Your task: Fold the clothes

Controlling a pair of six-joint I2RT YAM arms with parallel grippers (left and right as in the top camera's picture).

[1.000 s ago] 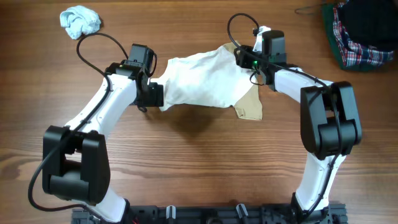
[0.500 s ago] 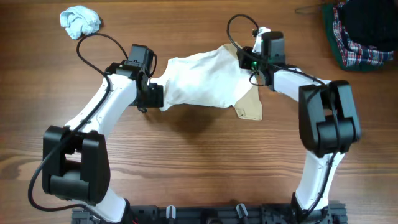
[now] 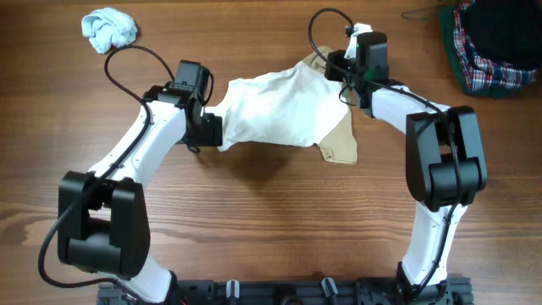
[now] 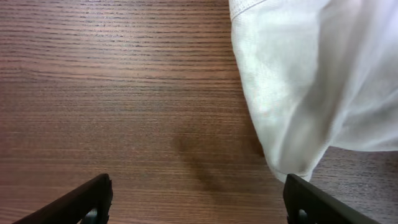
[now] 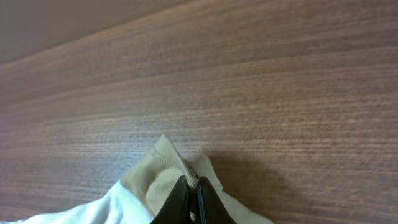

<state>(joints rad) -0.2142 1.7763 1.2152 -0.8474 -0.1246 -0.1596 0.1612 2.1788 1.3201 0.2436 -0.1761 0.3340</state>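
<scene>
While the wooden table (image 3: 271,212) fills every view with its brown grain, the two white arms reach out from the near edge, the left arm (image 3: 140,157) bending in toward the middle and the right arm (image 3: 423,119) bending in from the right side. Between their ends the white garment (image 3: 279,110) lies spread across the middle of the table, nearer the far edge than the near one, with a tan part showing at its near right corner and a soft shadow on the wood below it. A plaid heap (image 3: 489,51) of dark and checked cloth sits in the far right corner, partly cut off by the frame, well apart from the garment. A crumpled pale blue cloth (image 3: 108,28) lies near the far left corner, also well apart. The left gripper (image 3: 208,129) sits at the garment's left edge; its wrist view shows its dark fingers (image 4: 93,198) spread wide, with the white fabric lying toward the right-hand one and nothing pinched between them. The right gripper (image 5: 190,198) is at the garment's far right corner, its jaws clenched together on a tan fold of the fabric, bare wood beyond it.
</scene>
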